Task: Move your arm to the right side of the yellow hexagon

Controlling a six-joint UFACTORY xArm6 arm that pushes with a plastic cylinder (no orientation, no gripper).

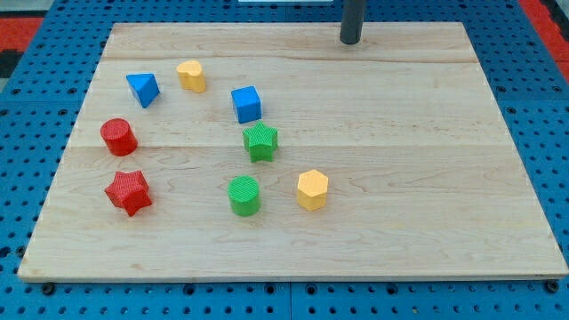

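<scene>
The yellow hexagon (312,189) lies on the wooden board, a little below the middle of the view. My tip (350,41) is at the view's top, near the board's far edge, well above the hexagon and slightly to its right, touching no block. A green cylinder (244,195) sits just left of the hexagon. A green star (260,141) lies up and to the left of it.
A blue cube (247,104) sits above the green star. A yellow rounded block (191,76) and a blue triangle (142,89) lie at the upper left. A red cylinder (118,137) and a red star (128,192) lie at the left. The board (444,178) rests on blue pegboard.
</scene>
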